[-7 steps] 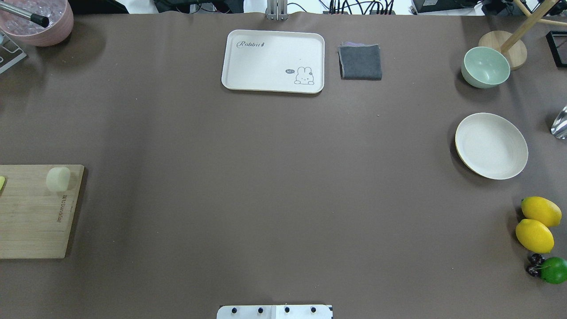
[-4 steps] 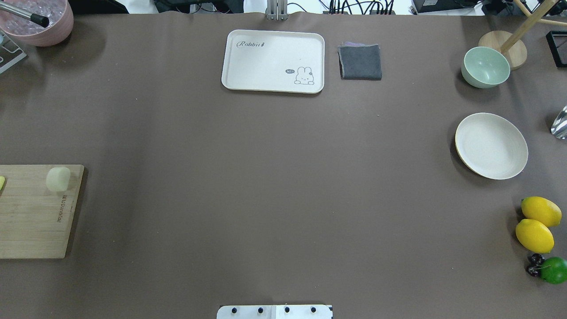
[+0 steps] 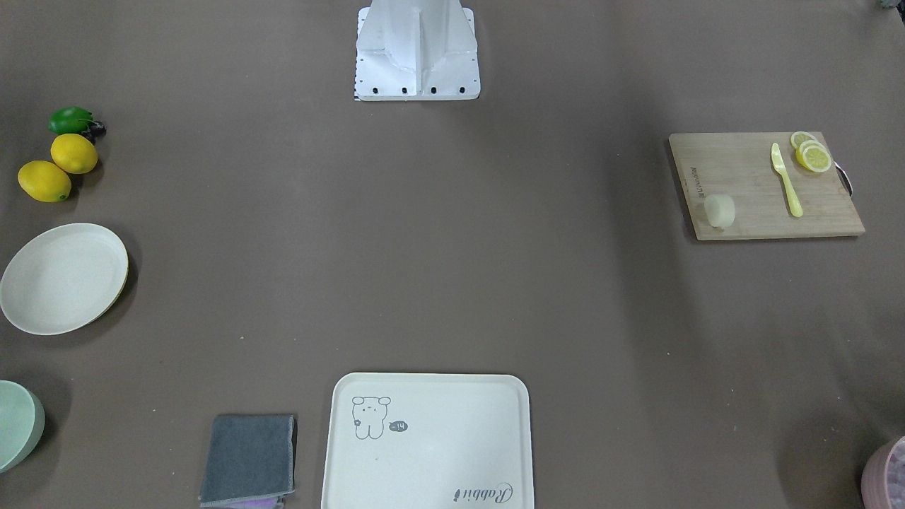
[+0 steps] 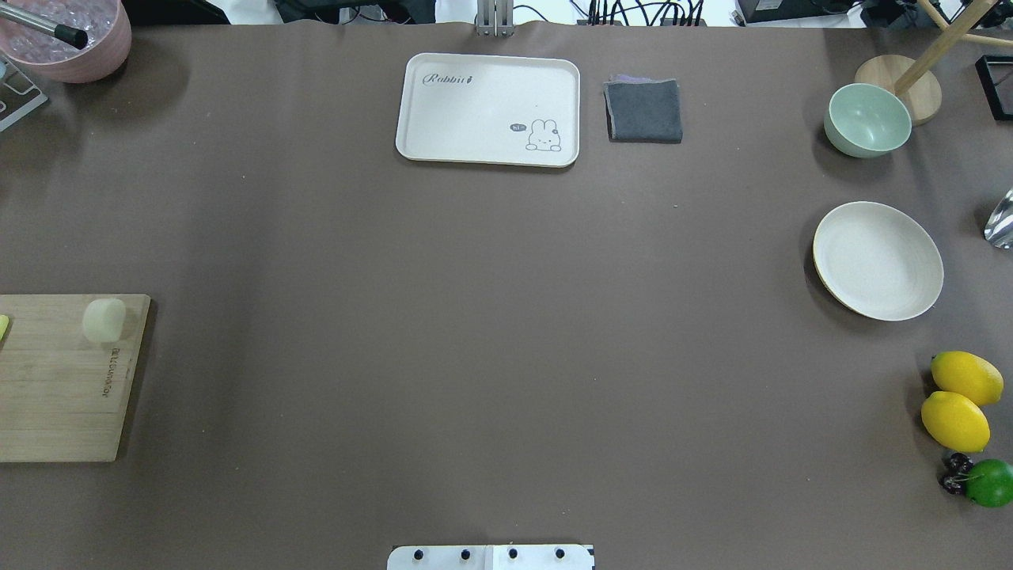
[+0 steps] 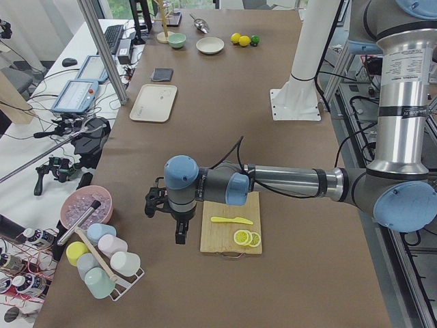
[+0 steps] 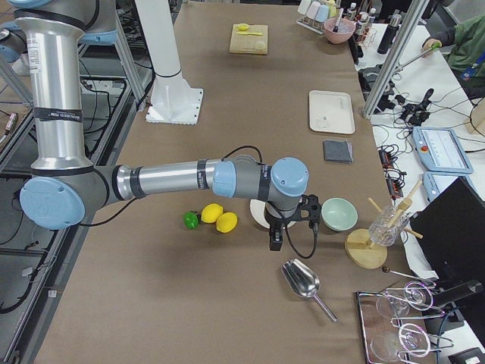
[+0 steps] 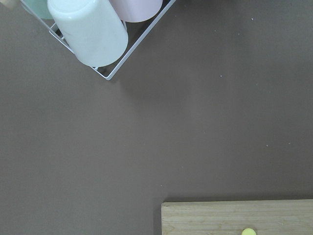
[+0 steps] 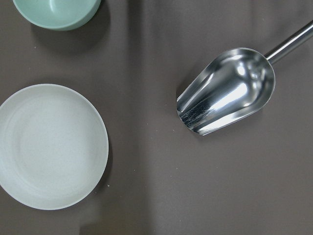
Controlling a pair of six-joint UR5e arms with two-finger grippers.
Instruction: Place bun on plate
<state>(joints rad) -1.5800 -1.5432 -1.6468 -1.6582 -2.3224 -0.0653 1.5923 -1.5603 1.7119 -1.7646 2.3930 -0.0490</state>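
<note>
The bun (image 4: 104, 320) (image 3: 720, 211), a pale cream stubby cylinder, lies on its side at a corner of the wooden cutting board (image 4: 55, 396) at the table's left. The plate (image 4: 878, 260) (image 3: 63, 277) (image 8: 51, 146), round and cream-white, sits far off at the right with nothing on it. My left gripper (image 5: 181, 232) hangs beside the board's outer end, away from the bun. My right gripper (image 6: 276, 241) hovers just past the plate. Both show only in the side views, so I cannot tell whether they are open or shut.
A cream tray (image 4: 475, 111) and a grey cloth (image 4: 643, 110) lie at the far edge. A green bowl (image 4: 867, 119), two lemons (image 4: 957, 400) and a metal scoop (image 8: 227, 90) surround the plate. A yellow knife (image 3: 786, 179) and lemon slices (image 3: 812, 153) share the board. A cup rack (image 7: 93, 29) stands nearby.
</note>
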